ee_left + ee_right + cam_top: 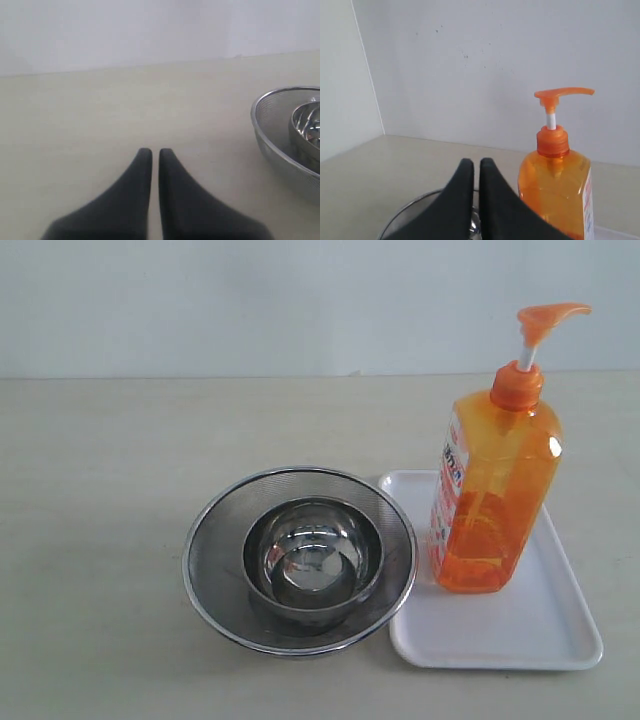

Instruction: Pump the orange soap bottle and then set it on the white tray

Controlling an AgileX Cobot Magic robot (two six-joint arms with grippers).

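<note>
Left wrist view: left pincer [151,152] pressed together, empty; right pincer [472,162] same, apparently empty.

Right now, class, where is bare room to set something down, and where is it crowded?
Bare table left of the strainer and behind it; the tray is free in front of the bottle. Crowded between strainer and bottle.

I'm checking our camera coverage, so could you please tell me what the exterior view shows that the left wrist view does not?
Only the exterior view shows the orange soap bottle standing upright on the white tray. Only the left wrist view shows the left end effector, its jaws shut and holding nothing. Both show the steel strainer with the bowl inside it, and the table.
</note>
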